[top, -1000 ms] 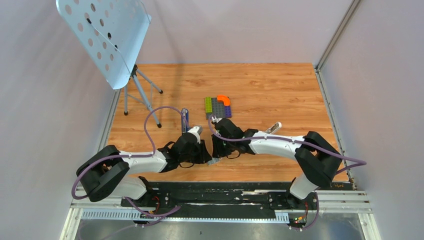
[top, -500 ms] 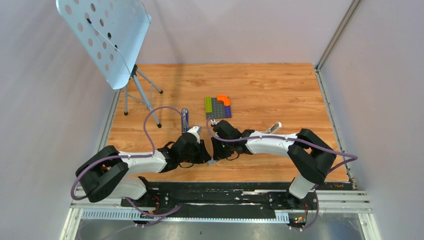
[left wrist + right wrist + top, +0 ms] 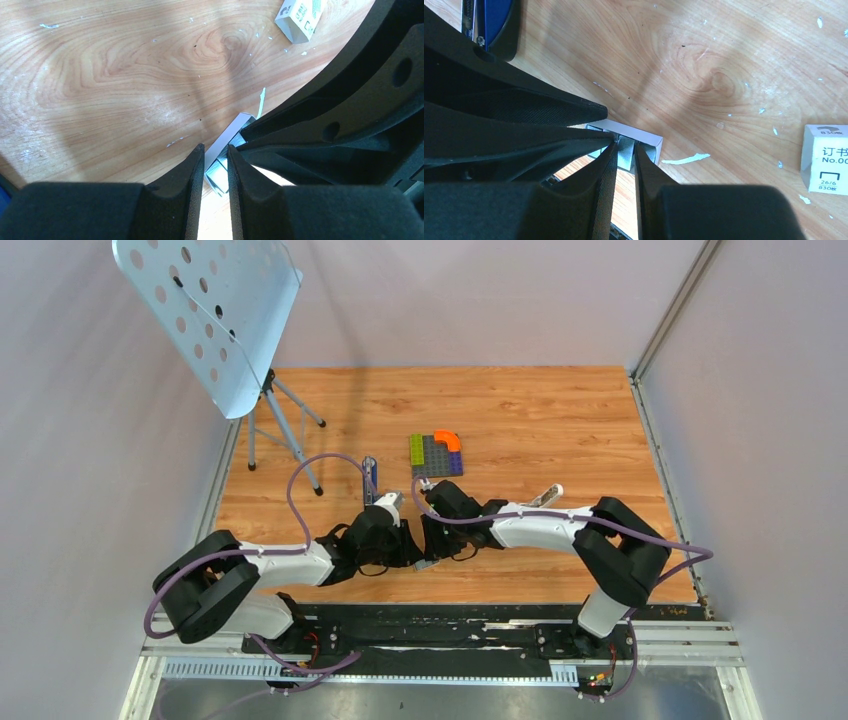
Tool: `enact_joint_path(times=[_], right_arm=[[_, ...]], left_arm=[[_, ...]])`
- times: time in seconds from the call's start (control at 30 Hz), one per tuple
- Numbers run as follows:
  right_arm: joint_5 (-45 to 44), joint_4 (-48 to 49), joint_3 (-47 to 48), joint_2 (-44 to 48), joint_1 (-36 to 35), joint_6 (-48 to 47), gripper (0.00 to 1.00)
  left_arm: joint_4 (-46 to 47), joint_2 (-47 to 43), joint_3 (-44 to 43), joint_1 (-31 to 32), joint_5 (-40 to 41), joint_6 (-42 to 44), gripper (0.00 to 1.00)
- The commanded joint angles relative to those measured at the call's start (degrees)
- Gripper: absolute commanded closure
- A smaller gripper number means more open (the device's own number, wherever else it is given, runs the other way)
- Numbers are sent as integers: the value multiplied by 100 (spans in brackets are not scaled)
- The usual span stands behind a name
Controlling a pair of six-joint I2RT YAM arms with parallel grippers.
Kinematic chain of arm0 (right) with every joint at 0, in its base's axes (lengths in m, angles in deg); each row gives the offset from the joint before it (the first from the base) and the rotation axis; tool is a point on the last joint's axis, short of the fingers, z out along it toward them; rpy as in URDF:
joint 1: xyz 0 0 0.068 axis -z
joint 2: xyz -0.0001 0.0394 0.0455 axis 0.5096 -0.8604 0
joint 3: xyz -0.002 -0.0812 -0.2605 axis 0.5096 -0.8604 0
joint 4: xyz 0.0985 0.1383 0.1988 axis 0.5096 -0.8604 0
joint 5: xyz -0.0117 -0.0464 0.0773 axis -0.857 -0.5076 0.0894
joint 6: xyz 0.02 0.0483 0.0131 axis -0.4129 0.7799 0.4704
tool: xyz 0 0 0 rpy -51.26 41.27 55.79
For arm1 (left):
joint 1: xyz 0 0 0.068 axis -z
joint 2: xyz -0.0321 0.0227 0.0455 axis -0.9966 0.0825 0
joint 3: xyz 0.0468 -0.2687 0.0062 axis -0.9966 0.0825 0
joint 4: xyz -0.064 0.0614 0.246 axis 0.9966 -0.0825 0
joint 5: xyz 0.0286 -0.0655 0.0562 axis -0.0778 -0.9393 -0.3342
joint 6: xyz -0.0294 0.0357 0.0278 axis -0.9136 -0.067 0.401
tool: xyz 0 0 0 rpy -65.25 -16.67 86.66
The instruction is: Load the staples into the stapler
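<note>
Both grippers meet low over the near middle of the table on the staples (image 3: 426,564), a grey ridged strip (image 3: 626,149) sitting in a small white cardboard tray (image 3: 644,135). My left gripper (image 3: 216,150) is shut on the tray's silver end (image 3: 218,172). My right gripper (image 3: 625,145) is shut on the strip from the opposite side. In the overhead view the left gripper (image 3: 416,556) and right gripper (image 3: 432,554) almost touch. The white printed box (image 3: 299,14) (image 3: 828,159) lies apart on the wood. The blue stapler (image 3: 370,480) (image 3: 496,20) lies beyond the left arm.
A multicoloured block plate (image 3: 436,454) sits mid-table. A white rounded bar (image 3: 548,495) lies behind the right forearm. A perforated music stand (image 3: 215,320) on a tripod occupies the far left corner. White paper flecks (image 3: 686,159) dot the wood.
The right arm's elbow has shifted slightly left and its forearm has settled lower. The left jaws have narrowed a touch. The staples stay between both grippers.
</note>
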Motion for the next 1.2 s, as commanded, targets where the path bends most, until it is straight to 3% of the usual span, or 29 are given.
enact_joint_path(times=[0.0, 0.4, 1.17], right_arm=[[58, 198, -98, 120, -83, 162, 78], [-276, 158, -323, 869, -80, 174, 79], [-1660, -1086, 587, 105, -693, -94, 78]], left_arm=[[-267, 152, 210, -21, 74, 54, 75], [-257, 155, 212, -20, 74, 32, 75], [-331, 5, 212, -20, 84, 3, 75]])
